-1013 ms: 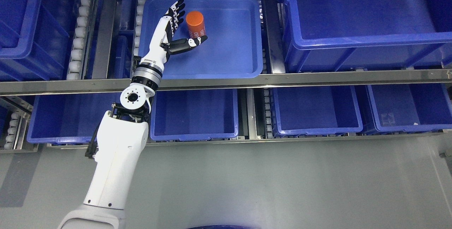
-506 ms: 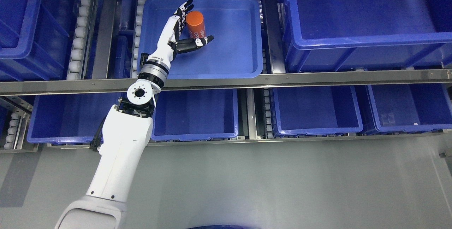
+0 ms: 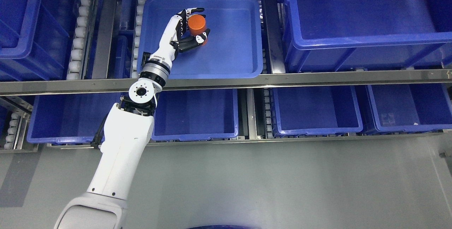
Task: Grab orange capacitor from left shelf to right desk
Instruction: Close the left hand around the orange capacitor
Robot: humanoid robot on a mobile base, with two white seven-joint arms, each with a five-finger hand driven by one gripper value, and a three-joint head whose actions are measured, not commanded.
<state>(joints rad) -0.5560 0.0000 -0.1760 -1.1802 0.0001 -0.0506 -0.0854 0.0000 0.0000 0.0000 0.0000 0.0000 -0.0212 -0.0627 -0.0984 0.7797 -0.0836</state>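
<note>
A: Where is the orange capacitor (image 3: 196,24) right now?

B: In the upper middle of the frame, inside the shallow blue tray (image 3: 233,52) on the upper level of the shelf (image 3: 317,77). It sits in the tray's upper left part, with its round top facing the camera.

A: And the hand?

B: The left hand (image 3: 189,27) is closing around it. The arm comes up from the lower left of the frame, crosses the metal rail of the shelf and reaches into the tray. The fingers (image 3: 195,10) curl over the far side of the capacitor, and the thumb (image 3: 197,39) closes in on its near side, so the capacitor lies between them, against the palm.

A: So it is grasping it?

B: Not fully yet, the hand is still closing around the capacitor. I cannot tell whether the capacitor rests on the tray floor or is raised off it.

A: What else is around?

B: A large blue bin (image 3: 353,24) stands to the right of the tray, and smaller blue bins (image 3: 317,112) line the lower level. Grey floor (image 3: 282,186) fills the bottom of the frame.
</note>
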